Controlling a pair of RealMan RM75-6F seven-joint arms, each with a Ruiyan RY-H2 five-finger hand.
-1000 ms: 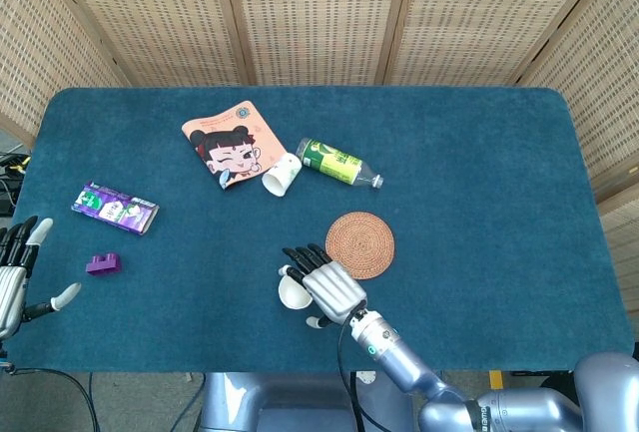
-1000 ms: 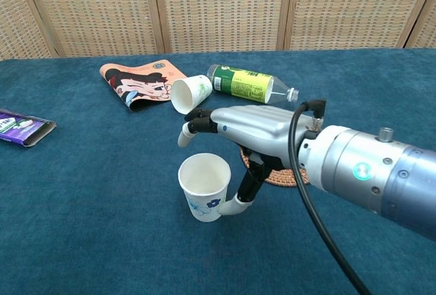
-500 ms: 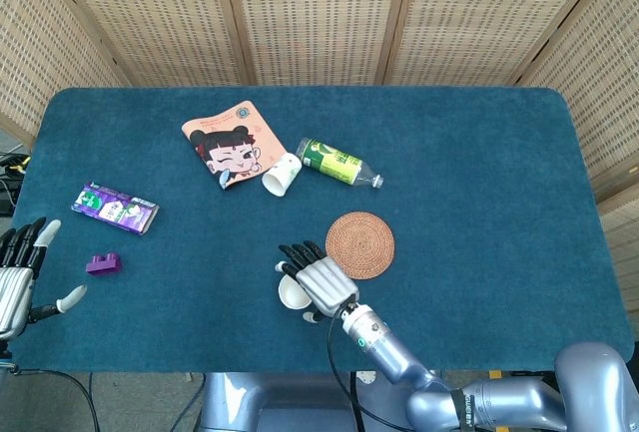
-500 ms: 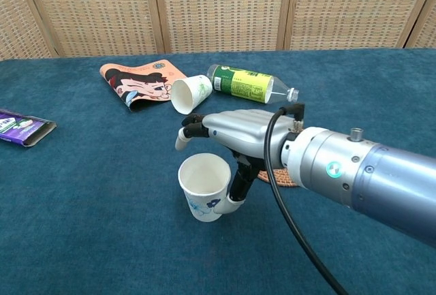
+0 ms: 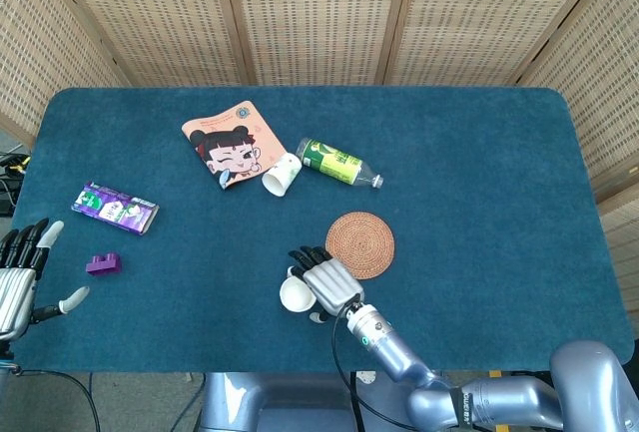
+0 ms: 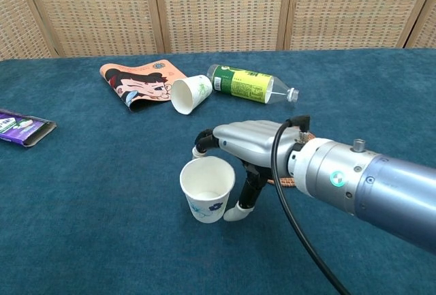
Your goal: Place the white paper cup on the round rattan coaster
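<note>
A white paper cup (image 5: pixel 294 293) (image 6: pixel 206 187) with a small blue print stands upright on the blue cloth near the front edge. My right hand (image 5: pixel 327 282) (image 6: pixel 248 148) curves around its right side, fingers (image 6: pixel 202 146) above the far rim and thumb (image 6: pixel 240 210) low beside the base; no firm grip shows. The round rattan coaster (image 5: pixel 360 244) lies just behind and right of the hand, mostly hidden in the chest view. A second white cup (image 5: pixel 281 175) (image 6: pixel 189 94) with green print lies on its side further back. My left hand (image 5: pixel 18 277) stays open at the table's left edge.
A green-labelled plastic bottle (image 5: pixel 337 163) (image 6: pixel 248 84) lies beside the tipped cup. A cartoon booklet (image 5: pixel 228 141) (image 6: pixel 139 84) sits to their left. A purple packet (image 5: pixel 115 208) (image 6: pixel 20 128) and a small purple block (image 5: pixel 103 263) lie at the left.
My right hand has drawn slightly to the right, its fingers now over the cup's far rim rather than past it. The cup stands where it was. The left hand barely moved.
</note>
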